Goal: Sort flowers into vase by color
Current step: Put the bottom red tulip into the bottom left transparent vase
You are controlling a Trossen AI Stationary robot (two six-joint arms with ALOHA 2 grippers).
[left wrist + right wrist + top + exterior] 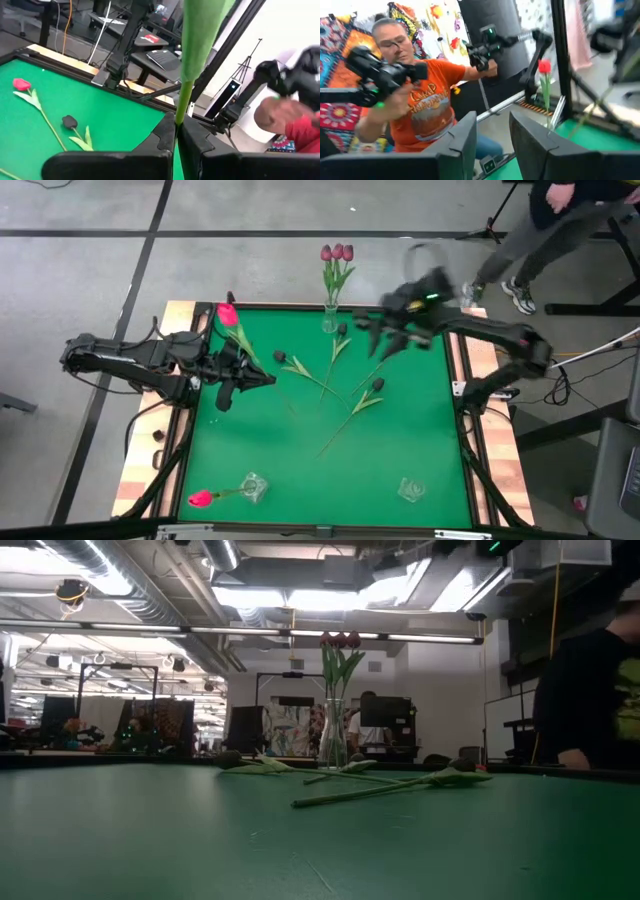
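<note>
My left gripper [258, 374] hovers over the table's left half, shut on a pink tulip whose head [227, 315] points toward the far left corner. My right gripper [492, 145] is open and holds nothing. It is over the far right of the table [375, 332], beside a glass vase [330, 320] at the far edge. That vase holds three mauve tulips [338, 640] upright. Three dark-headed tulips [279, 358] [342, 330] [377, 384] lie flat mid-table. Another pink tulip [200, 498] lies with its stem at a near-left vase [253, 486]. My left gripper pinches the pink tulip's green stem [178, 119] between its two fingers, which lie across the stem. The stem and a leaf [200, 30] rise beyond the fingers. The flower is lifted clear of the table, tilted, with its head toward the far left.
A third glass vase [412, 490] stands near the table's near right corner. A person in an orange shirt [420, 110] holds control handles at the table's near side. Another person [540, 240] walks past the far right corner. The green middle near the front edge is bare.
</note>
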